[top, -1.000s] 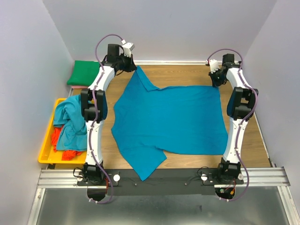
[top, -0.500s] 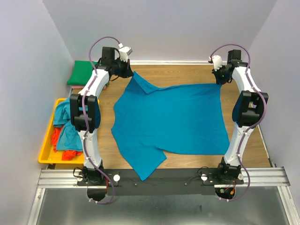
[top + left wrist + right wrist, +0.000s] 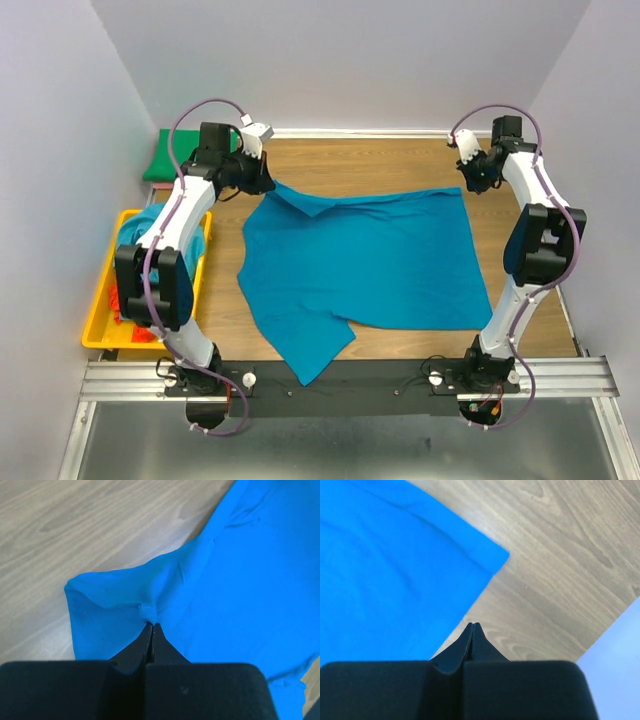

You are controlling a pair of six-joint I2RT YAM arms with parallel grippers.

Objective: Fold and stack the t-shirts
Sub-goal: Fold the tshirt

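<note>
figure: the teal t-shirt (image 3: 370, 260) is shown spread flat on the desk (image 3: 380, 160), with its far left sleeve pinched firmly in the left tool (image 3: 152, 625), presumably so that it can be folded inward. the right tool (image 3: 472, 625) is clenched on nothing, just beside the far right hem corner. other garments (image 3: 128, 235) are kept in the yellow bin (image 3: 92, 335) at left.

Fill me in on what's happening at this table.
Two robot arms are working on a blue shirt spread over the table. The left gripper is shut on the shirt's far-left sleeve, pinching it at a seam. The right gripper is shut too but holds nothing; it hangs beside the shirt's far-right corner. No fold is finished. More clothes wait in the yellow bin on the left.
</note>
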